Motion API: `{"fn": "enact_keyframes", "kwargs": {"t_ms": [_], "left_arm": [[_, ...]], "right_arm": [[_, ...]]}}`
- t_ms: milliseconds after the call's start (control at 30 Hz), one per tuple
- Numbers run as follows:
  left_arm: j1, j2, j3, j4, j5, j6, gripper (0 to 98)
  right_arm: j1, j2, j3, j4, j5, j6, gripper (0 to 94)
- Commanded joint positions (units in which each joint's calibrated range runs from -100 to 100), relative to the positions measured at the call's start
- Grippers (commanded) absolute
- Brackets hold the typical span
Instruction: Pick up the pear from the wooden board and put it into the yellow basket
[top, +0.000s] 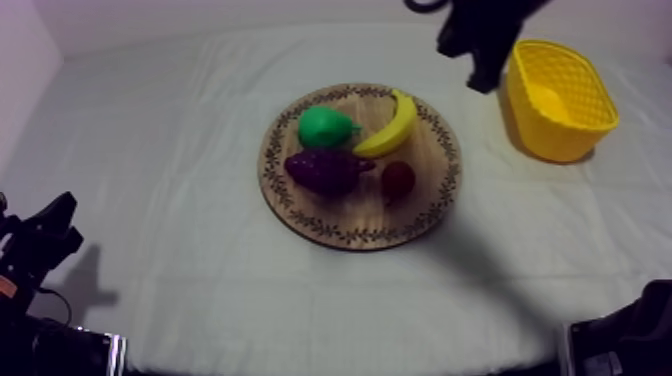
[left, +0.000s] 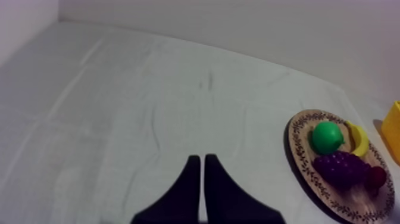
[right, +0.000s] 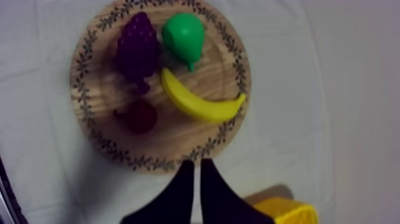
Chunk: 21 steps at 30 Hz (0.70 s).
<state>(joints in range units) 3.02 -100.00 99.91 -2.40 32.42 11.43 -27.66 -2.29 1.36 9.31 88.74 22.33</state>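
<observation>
Grey-white cloth covers the table (top: 150, 200), where one wooden board (top: 360, 232) carries four toy fruits: one pear (top: 324, 127), one banana (top: 392, 128), one bunch of grapes (top: 325, 170) and one small red fruit (top: 398, 179). One yellow basket (top: 560, 140) stands beyond the board's right rim. Both pincers are clenched on nothing: the right pincer (right: 194, 170) hangs just past the board's rim on the basket side, and the left pincer (left: 199, 159) is well off the board's left.

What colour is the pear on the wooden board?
The pear is bright green, clearest in the right wrist view.
</observation>
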Motion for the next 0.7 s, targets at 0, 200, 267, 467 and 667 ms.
{"fn": "enact_keyframes", "kwargs": {"t_ms": [0, 200, 267, 467, 667], "left_arm": [[-0.01, 0.0, -0.02, -0.02, 0.0, -0.03, 0.1], [-0.01, 0.0, -0.02, -0.02, 0.0, -0.03, 0.1], [-0.01, 0.0, -0.02, -0.02, 0.0, -0.03, 0.1], [-0.01, 0.0, -0.02, -0.02, 0.0, -0.03, 0.1], [-0.01, 0.0, -0.02, -0.02, 0.0, -0.03, 0.1]], "right_arm": [[-0.42, 6.49, -9.42, 0.04, 0.76, 0.16, 7.2], [-0.79, 15.57, -19.17, 0.52, 2.72, 0.9, 8.2], [-0.79, 17.91, -21.4, 0.78, 3.07, 1.09, 9.2], [-0.99, 22.32, -25.09, 1.37, 3.7, 1.57, 28.6], [-1.81, 24.64, -26.17, 2.33, 5.52, 2.41, 45.6]]}}
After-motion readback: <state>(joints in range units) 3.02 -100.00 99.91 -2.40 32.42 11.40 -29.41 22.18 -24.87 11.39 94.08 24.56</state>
